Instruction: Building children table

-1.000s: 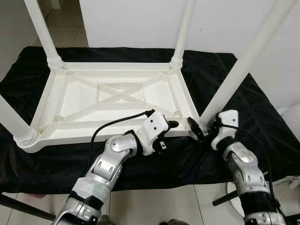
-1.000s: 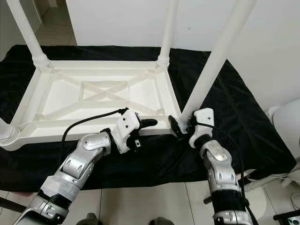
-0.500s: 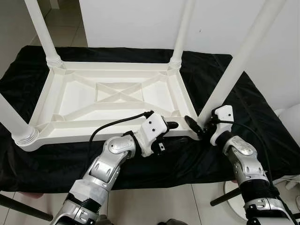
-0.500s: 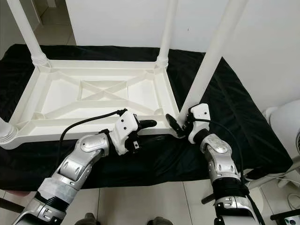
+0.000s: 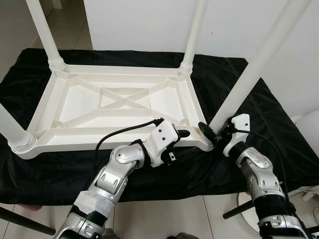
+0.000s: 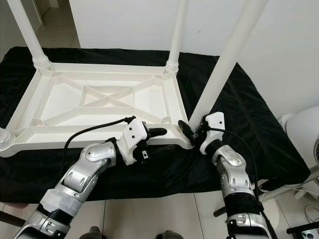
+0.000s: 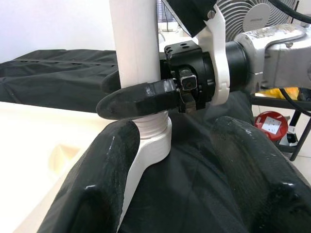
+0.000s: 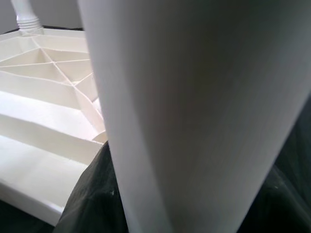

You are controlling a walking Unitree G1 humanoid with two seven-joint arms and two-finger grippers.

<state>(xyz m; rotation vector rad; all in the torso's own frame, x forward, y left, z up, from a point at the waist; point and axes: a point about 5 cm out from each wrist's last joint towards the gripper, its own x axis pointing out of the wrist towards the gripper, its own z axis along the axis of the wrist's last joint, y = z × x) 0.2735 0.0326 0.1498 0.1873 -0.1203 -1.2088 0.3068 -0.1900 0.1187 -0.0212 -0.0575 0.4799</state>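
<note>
In the left eye view, the right gripper (image 5: 213,134) is pressed around the base of the near right table leg (image 5: 251,72), its black fingers pinching the white post just above the socket. The left gripper (image 5: 180,134) is held low against the near rim of the upturned white table (image 5: 119,102), which lies on a black cloth (image 5: 249,104); its fingers are seen spread. In the left wrist view, a black finger (image 7: 141,99) of the right gripper is seen crossing the leg above its ribbed collar, with a fan (image 7: 252,17) behind. In the right wrist view, the leg is seen very close, with the table's ribbed underside beside it.
</note>
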